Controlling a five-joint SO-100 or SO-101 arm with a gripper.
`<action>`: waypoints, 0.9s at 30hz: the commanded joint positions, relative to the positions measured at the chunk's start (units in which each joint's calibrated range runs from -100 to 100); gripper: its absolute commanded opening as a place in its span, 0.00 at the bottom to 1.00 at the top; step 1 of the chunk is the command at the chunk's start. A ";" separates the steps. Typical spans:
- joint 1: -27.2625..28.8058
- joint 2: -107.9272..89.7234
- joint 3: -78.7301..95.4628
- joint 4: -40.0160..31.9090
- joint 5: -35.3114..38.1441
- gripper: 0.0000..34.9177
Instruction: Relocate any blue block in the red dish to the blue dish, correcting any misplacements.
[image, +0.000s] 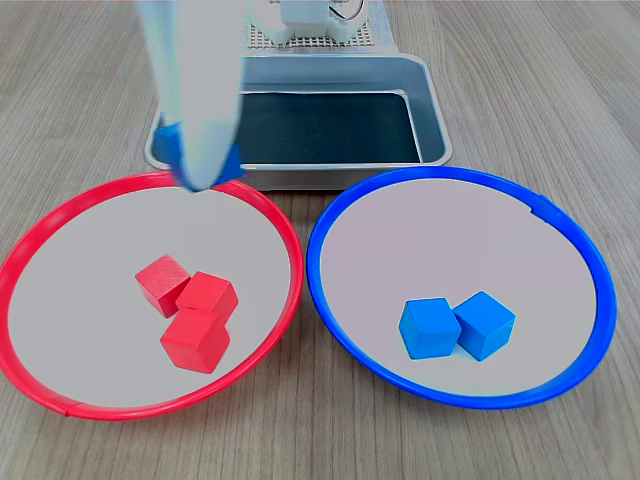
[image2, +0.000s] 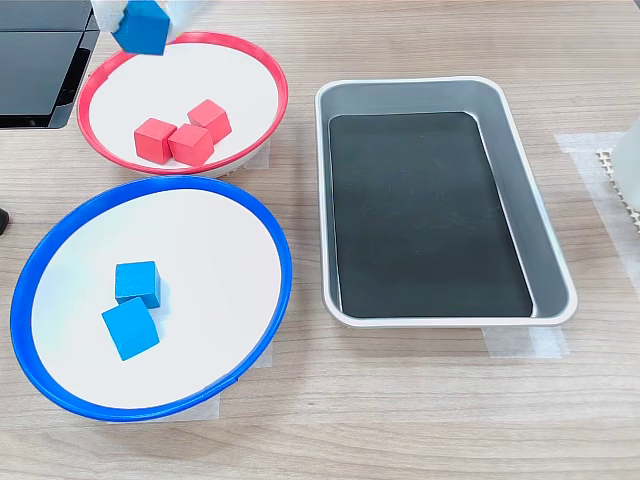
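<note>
Your gripper (image: 200, 160) has its pale fingers (image: 195, 90) clamped on the blue block (image: 172, 148), held in the air over the red dish (image: 150, 185) at about its 12 o'clock rim in the first exterior view. In the second exterior view that block (image2: 143, 28) hangs at roughly 10 o'clock of the red dish (image2: 270, 80). Three red cubes (image: 193, 310) sit clustered inside it. You can see two blue cubes (image: 457, 326) touching in the blue dish (image: 330, 290), toward 6 o'clock. Beyond both dishes stands a metal tray (image: 425, 90).
</note>
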 joint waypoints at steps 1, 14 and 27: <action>-5.95 -8.39 6.17 4.64 -4.49 0.01; -13.67 -10.87 19.28 1.67 -16.31 0.01; -14.80 -0.46 7.99 2.74 -19.58 0.01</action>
